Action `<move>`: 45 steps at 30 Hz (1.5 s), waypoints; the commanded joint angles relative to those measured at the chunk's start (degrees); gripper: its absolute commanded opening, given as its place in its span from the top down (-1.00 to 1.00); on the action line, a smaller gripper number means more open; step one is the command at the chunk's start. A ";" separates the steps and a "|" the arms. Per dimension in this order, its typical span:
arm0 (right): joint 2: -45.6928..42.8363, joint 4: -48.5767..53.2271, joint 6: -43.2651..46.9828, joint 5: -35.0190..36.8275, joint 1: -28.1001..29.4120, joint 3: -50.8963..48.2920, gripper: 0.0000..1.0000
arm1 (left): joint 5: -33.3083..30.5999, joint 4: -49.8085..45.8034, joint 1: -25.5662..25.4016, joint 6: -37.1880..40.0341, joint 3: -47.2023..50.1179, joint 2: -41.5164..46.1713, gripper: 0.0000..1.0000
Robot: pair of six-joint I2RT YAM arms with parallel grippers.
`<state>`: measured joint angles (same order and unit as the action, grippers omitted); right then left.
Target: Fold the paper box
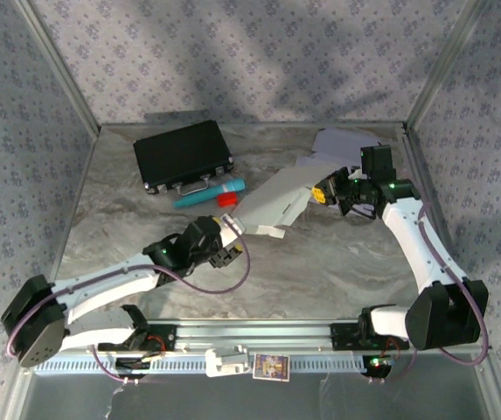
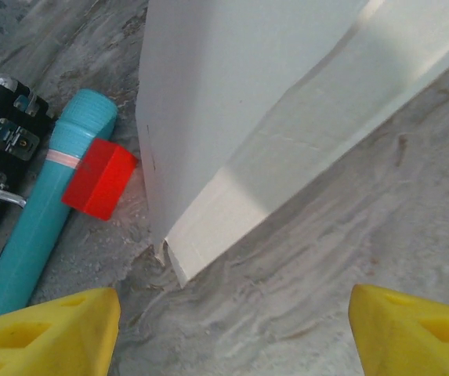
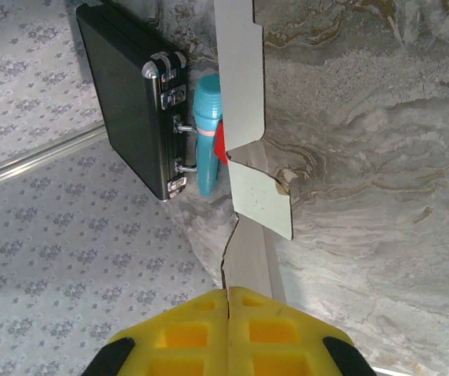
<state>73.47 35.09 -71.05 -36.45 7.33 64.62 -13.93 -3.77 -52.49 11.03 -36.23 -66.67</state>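
A black case (image 1: 183, 155) lies flat toward the far left of the marbled grey table (image 1: 337, 271), with its silver latches and handle along its near long edge. Just beside that edge lies a teal cylinder (image 1: 203, 194) with a pale pink band around it (the end nearer the band looks ribbed in the left wrist view). A small red block (image 1: 226, 199) touches the cylinder's side close to the band. Walls (image 1: 233, 52) of lilac floral-patterned cloth enclose the table on three sides. A small printed card (image 1: 270, 367) sits at the table's near edge, its picture too small to make out.
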 commanded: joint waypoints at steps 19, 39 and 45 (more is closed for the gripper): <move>5.26 6.31 -6.62 -5.19 -2.79 7.67 1.00 | 0.77 14.42 4.77 6.19 -5.69 -13.55 0.26; 7.89 20.80 8.89 20.29 -1.79 36.64 -0.09 | 3.05 -18.98 3.90 -7.77 -27.34 -3.74 1.00; 4.66 20.58 8.75 28.58 -0.63 35.85 -0.16 | 13.52 -33.46 5.48 -15.98 -35.52 -3.50 1.00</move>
<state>78.46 52.29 -63.77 -15.84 6.44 100.01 -6.44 -25.50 -47.75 1.32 -67.51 -69.91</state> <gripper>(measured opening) 0.579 0.063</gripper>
